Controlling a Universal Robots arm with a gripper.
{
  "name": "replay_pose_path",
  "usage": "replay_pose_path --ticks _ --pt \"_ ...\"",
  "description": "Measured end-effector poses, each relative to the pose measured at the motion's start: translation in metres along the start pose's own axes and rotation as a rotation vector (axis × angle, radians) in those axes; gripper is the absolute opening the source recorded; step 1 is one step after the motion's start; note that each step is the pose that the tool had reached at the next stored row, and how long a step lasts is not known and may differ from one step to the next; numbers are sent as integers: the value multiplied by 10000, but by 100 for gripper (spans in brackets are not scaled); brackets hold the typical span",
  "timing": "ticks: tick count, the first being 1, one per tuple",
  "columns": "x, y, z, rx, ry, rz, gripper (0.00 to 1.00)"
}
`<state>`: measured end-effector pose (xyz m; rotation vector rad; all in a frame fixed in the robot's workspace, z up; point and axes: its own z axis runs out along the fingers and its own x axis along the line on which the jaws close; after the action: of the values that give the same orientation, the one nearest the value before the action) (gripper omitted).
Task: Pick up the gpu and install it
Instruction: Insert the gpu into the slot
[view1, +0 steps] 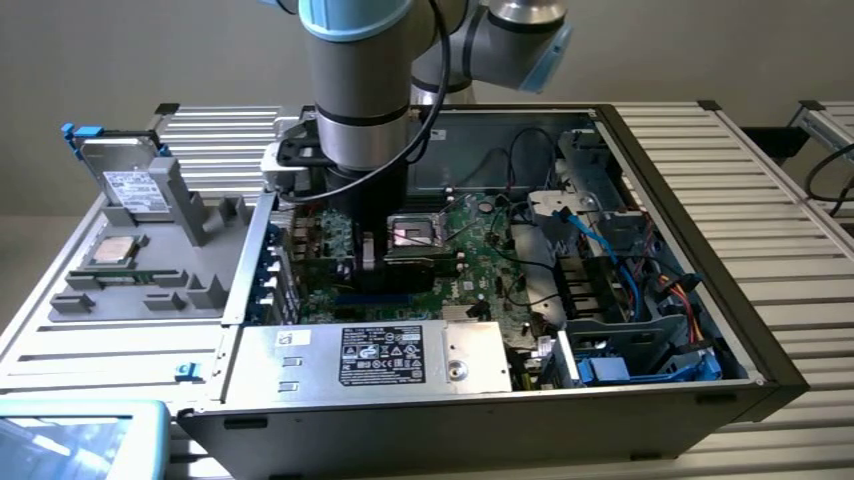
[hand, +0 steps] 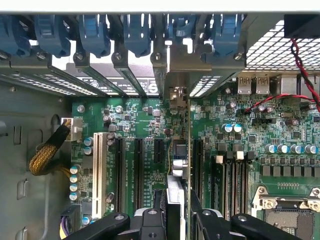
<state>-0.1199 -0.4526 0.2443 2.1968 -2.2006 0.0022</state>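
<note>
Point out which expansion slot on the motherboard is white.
The outermost long slot, beside the column of small capacitors. The other slots are all black.

Both views looked down onto the green motherboard (hand: 145, 117) inside the open black computer case (view1: 467, 430), exterior from afar, wrist closely.

A robotics lab or test workshop. A grey industrial arm (view1: 354, 80) hangs over a desk (view1: 774, 180) built of ribbed aluminium profiles, where an opened PC case (view1: 441, 440) lies with its motherboard (hand: 145, 120) bared. Beside it, a grey moulded fixture (view1: 80, 300) holds loose computer parts. Behind is a plain wall (view1: 134, 50).
</note>
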Motion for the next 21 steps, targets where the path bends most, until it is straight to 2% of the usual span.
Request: replay_pose_path --ticks 8,15,21 --pt "-9 8 11 0 0 0 28" --pt "-9 28 12 47 0 1 28" --pt "0 33 15 50 -1 11 28"
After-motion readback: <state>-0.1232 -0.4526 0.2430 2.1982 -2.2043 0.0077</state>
